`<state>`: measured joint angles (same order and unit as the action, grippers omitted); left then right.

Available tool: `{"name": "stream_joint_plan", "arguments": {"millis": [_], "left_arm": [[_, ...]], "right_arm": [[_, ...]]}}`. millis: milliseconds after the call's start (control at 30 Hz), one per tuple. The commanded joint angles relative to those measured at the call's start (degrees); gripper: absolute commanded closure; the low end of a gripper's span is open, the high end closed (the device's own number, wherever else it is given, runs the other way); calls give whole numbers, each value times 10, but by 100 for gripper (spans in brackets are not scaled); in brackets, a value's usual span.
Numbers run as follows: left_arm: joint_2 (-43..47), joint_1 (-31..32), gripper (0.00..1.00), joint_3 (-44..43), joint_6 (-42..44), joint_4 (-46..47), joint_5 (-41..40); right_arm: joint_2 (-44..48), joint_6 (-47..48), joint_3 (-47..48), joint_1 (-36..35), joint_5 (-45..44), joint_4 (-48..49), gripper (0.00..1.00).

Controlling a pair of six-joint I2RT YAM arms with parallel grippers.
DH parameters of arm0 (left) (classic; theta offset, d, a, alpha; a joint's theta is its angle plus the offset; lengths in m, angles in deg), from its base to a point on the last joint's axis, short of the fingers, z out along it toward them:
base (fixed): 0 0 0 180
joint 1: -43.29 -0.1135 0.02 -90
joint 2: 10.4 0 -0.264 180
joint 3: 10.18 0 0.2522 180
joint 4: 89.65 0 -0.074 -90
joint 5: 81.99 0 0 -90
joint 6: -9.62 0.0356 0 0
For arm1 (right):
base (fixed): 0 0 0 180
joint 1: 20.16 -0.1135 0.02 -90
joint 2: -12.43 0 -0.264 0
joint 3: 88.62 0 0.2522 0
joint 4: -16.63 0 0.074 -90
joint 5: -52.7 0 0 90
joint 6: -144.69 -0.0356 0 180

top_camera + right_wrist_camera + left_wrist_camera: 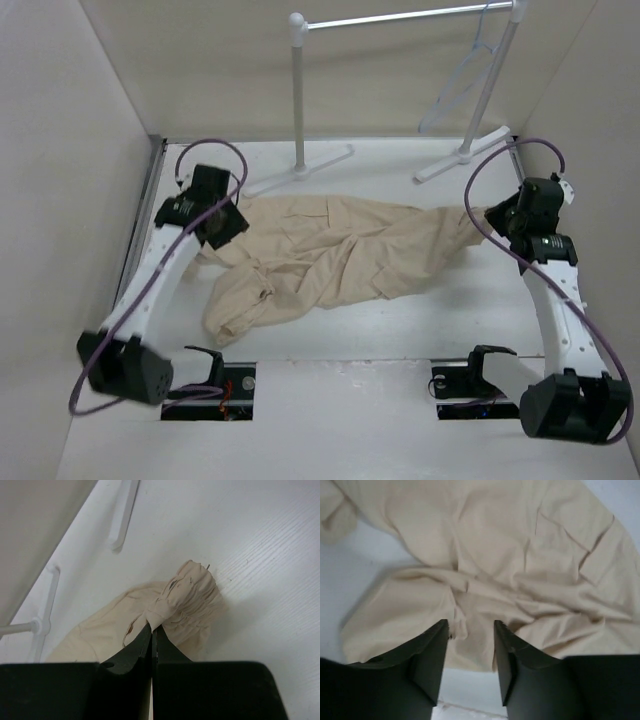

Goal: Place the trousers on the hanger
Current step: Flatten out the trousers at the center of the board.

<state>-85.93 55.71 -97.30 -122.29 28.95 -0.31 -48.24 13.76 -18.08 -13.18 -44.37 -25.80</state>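
Right gripper (151, 628) pinched shut on bunched trousers (330, 250) end, likely for lifting toward hanger (462, 78). Left gripper (471, 626) parted over cloth, holding nothing.

A white table (400, 330) walled by plain beige panels (60, 150), white rack (297, 90) behind.

Site: robot lab test cell | Evidence: plain walls (60, 150) boxing a white table (420, 330); bolted arms (160, 270); rack (298, 100)

Seemingly no legible text anywhere.
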Motion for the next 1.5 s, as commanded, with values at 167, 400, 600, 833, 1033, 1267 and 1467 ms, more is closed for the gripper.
{"name": "stream_joint_plan", "arguments": {"millis": [167,400,600,833,1033,1267,1467], "left_arm": [[203,164,62,228,-26,-88,-59],[75,267,54,252,-24,40,-69],[4,262,60,275,-10,90,-96],[-49,256,64,300,4,131,-99],[-31,232,93,302,4,135,-121],[190,123,97,258,-12,19,-94],[257,-100,97,194,15,-49,-53]], "right_arm": [[67,10,-75,-26,0,19,94],[95,7,-101,-39,3,14,94],[121,9,-119,-2,3,-6,94],[101,1,-101,30,15,4,94],[74,-14,-89,26,8,23,94],[17,-16,-96,84,-15,61,95],[-36,-62,-84,111,-29,94,95]]}}
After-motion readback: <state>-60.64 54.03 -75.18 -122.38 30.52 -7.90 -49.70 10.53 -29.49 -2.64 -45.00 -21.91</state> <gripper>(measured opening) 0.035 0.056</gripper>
